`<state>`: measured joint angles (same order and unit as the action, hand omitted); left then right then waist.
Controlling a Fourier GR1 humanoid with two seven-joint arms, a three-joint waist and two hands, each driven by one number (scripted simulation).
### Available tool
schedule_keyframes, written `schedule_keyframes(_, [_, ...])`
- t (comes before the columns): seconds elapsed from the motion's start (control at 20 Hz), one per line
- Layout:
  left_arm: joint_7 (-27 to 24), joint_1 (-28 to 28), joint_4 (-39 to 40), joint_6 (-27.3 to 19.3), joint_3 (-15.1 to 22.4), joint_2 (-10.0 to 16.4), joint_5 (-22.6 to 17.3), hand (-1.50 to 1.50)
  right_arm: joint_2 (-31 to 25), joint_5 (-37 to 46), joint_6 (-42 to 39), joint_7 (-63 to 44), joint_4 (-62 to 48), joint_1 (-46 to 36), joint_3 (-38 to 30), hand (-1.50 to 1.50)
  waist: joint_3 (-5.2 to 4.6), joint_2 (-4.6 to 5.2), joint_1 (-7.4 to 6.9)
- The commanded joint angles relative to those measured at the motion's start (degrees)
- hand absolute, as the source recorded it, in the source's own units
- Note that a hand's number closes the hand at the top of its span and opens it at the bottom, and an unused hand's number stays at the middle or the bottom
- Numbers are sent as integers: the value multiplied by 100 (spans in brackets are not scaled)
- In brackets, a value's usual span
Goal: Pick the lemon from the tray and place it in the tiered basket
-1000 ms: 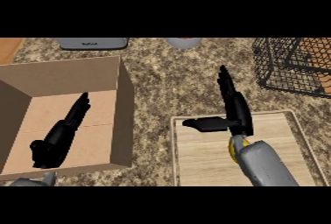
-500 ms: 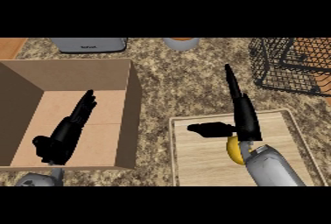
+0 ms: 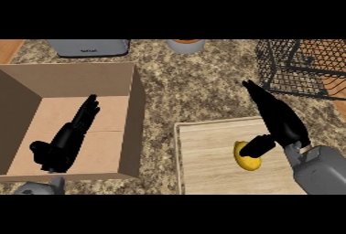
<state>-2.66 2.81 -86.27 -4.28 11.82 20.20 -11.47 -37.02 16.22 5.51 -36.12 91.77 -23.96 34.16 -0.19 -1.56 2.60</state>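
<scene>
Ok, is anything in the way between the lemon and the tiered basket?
Nothing visible. The lemon lies on the tray at the right hand's thumb; only counter top separates the tray from the tiered basket at upper right. The cardboard box sits off to the left.

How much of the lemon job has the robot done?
Nothing is finished yet: the lemon lies on the tray. Right now the right hand is beside it, thumb against the lemon, fingers straight, not closed round it. Left to do: grab it, lift it, and carry it to the wire basket at the upper right. The left hand rests open over the box.
</scene>
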Motion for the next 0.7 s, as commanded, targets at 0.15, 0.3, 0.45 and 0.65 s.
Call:
schedule_keyframes(0.15, [-49, 45, 261, 113, 165, -316, -22, 0, -326, -506, -1990, -2622, 1531, -719, 452, -150, -30, 63, -35])
schedule_keyframes(0.3, [-137, 108, 443, 154, 33, -382, -48, 0, -268, -872, -2299, -3759, 2292, -787, 360, -150, -13, 88, -39])
schedule_keyframes(0.45, [-150, 176, 513, 151, 97, -469, 106, 0, -70, -907, -2261, -4385, 2382, -966, 488, -150, -6, 117, -130])
schedule_keyframes(0.65, [-106, 360, 556, 226, -13, -524, 70, 0, -52, -298, -1786, -4586, 2474, -852, 546, -150, 2, 130, -138])
